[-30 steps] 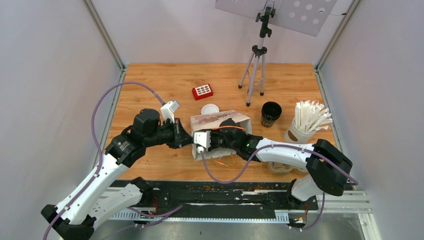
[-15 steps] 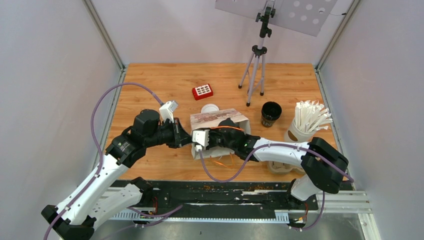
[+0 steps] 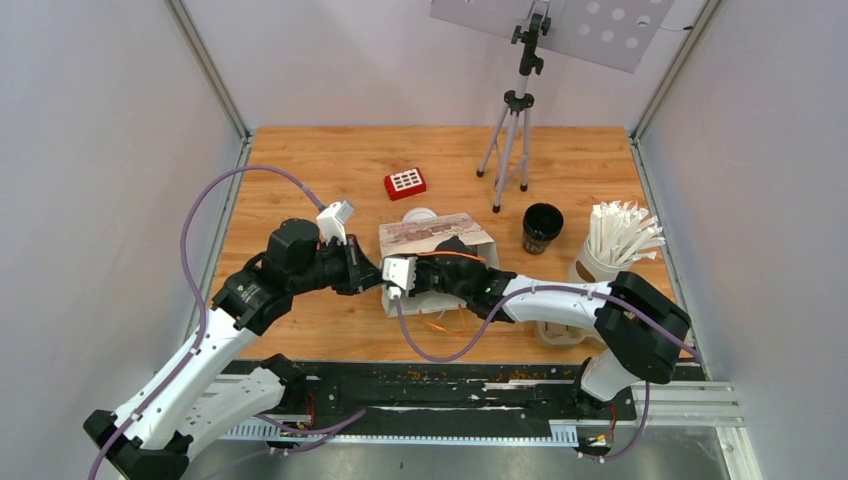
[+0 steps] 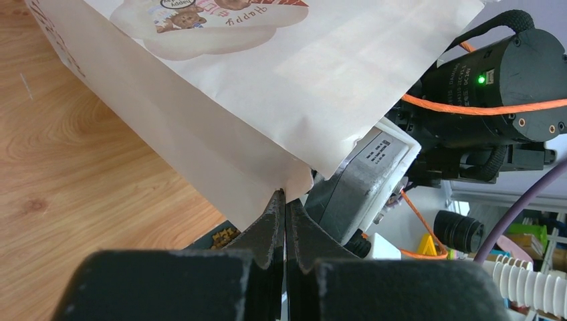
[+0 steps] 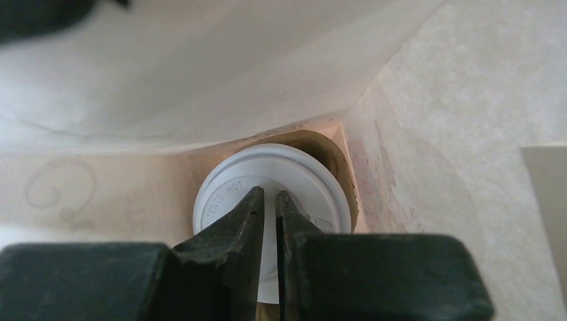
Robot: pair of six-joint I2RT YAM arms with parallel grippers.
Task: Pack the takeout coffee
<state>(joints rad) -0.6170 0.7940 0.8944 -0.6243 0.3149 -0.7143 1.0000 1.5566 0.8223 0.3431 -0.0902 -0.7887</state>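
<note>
- Right wrist view: my right gripper (image 5: 269, 195) is inside the paper bag (image 5: 441, 120), jaws nearly together; can't tell if they pinch anything.
- Lidded coffee cup (image 5: 304, 177) sits deep in the bag, just past my fingertips.
- My left gripper (image 4: 285, 198) is clamped tight on the bag's mouth edge.
- Step, I judge: bagging the cup. Next: back the right arm out straight, cup undisturbed.

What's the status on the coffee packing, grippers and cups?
Left gripper shut on paper bag edge. Right gripper inside bag, jaws nearly together at white-lidded cup; grip unclear. Second black cup, unlidded, on table outside bag.
</note>
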